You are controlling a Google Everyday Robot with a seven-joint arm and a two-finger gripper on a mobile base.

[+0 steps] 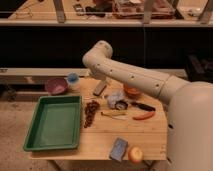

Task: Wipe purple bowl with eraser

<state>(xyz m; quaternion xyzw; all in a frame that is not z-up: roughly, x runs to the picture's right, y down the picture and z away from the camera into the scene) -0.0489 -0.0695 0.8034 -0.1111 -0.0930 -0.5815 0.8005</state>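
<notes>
The purple bowl (56,85) stands upright at the back-left corner of the desk (145,135), with a pale blue cup (73,79) just beside it on its right. The eraser (99,90) lies flat further right, near the back edge. I find the tool (101,82) directly above the eraser; I cannot tell whether it is clenched or released, nor whether contact is made. The arm (135,77) arches in from the right over an orange-red bowl (131,91). A green tray (35,135) occupies the front left. A blue-grey pad (119,148) lies at the front edge.
</notes>
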